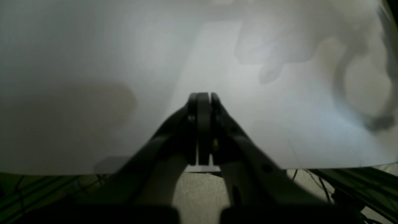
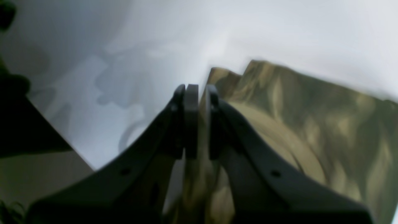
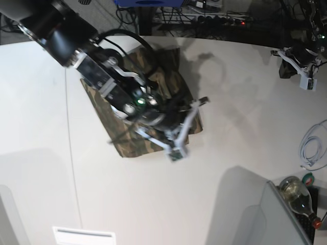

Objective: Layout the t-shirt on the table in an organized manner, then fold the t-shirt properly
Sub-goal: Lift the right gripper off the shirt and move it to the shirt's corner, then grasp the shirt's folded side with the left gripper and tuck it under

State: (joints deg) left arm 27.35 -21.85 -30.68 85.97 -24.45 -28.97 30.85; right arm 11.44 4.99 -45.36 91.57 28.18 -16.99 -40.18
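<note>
The camouflage t-shirt lies folded in a rough, tilted rectangle on the white table, left of centre in the base view. My right arm reaches down over it. In the right wrist view my right gripper is shut with nothing in it above the t-shirt, which lies beneath and spreads to the right. My left gripper is shut with nothing in it, above bare table near an edge. In the base view the left gripper sits at the far right, well apart from the shirt.
A thin dark seam runs down the table's left part. A coiled white cable and a bottle sit at the right edge. A grey panel stands at the bottom right. Cables and power strips lie beyond the far edge.
</note>
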